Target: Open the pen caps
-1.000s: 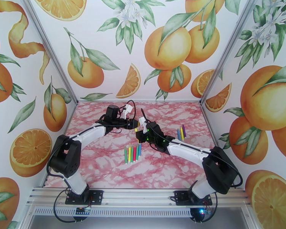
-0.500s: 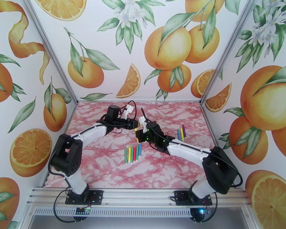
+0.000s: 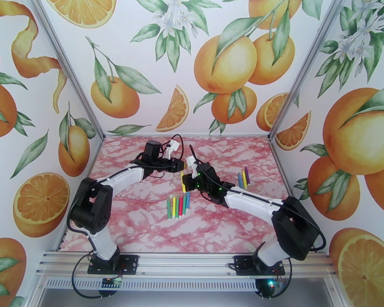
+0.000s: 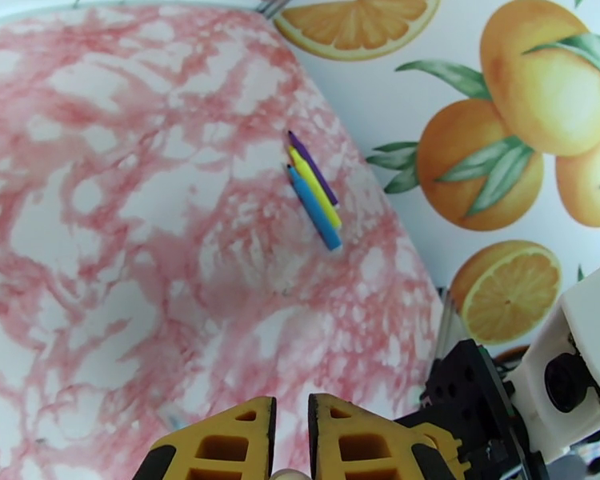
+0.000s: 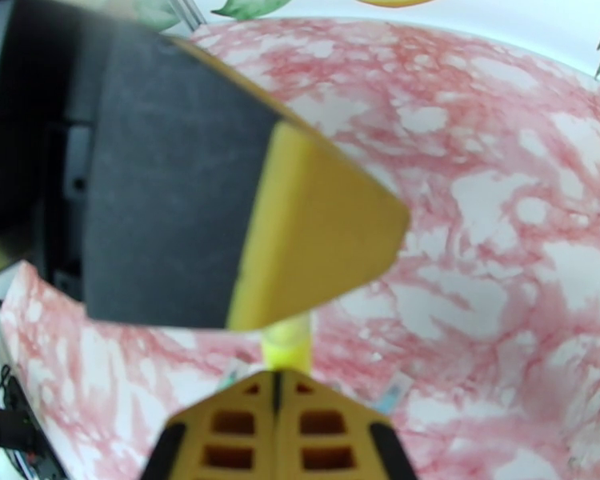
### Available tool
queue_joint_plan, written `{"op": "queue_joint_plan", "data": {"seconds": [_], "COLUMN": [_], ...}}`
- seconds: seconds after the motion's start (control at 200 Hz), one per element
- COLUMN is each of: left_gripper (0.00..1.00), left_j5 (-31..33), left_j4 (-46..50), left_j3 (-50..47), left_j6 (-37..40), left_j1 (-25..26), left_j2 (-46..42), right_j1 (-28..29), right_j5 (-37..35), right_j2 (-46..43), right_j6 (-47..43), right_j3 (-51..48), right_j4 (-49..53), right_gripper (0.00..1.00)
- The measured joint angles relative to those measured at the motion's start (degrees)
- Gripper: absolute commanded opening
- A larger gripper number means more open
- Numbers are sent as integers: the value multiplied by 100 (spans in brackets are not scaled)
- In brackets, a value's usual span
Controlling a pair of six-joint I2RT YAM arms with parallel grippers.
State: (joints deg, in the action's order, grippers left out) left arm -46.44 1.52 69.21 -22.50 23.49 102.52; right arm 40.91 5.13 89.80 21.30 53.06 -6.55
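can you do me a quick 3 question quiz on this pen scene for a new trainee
1. Pick one: the three pens lying side by side, apart from the longer row of pens, are A) blue, yellow, purple; B) red, green, orange; C) black, white, pink.
2. True or false: the right gripper is open and empty.
3. Short answer: which group of pens lies closer to the near edge of the table?
Key: 1 A. 2 False: it is shut on a yellow pen. 3 The longer row.
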Motion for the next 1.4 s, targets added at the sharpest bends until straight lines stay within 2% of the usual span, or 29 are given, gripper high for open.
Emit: {"op": "queue_joint_plan", "data": {"seconds": [0.105,0.225,0.4,0.616,0.771,0.956,1.186,1.316,1.401], "left_gripper": [4,3,1,0,0,0,0,0,0], "left_j5": [2,-13,-103,-221,-299,-308,-306,-280,-254], "left_j4": [2,11,11,-7,-22,-37,-70,-85,-81], "left_j3": [0,7,44,55,96,133,181,203,203], "left_j6": [-2,-9,-103,-258,-343,-470,-654,-719,-745], "left_j1": [0,15,33,33,33,33,15,7,0], "left_j2": [0,0,0,0,-15,-68,-103,-103,-103], "right_j1": [0,0,0,0,0,-17,-39,-48,-48], "right_j5": [2,4,48,157,271,376,393,391,391], "right_j2": [0,-2,-20,-20,-15,90,151,151,149], "right_j6": [2,-44,-61,-81,-83,-72,-81,-81,-83], "right_j3": [0,-2,-114,-210,-210,-210,-210,-212,-249], "right_j4": [-4,-76,-173,-295,-393,-476,-553,-590,-643], "right_gripper": [21,32,42,45,40,25,12,1,0]}}
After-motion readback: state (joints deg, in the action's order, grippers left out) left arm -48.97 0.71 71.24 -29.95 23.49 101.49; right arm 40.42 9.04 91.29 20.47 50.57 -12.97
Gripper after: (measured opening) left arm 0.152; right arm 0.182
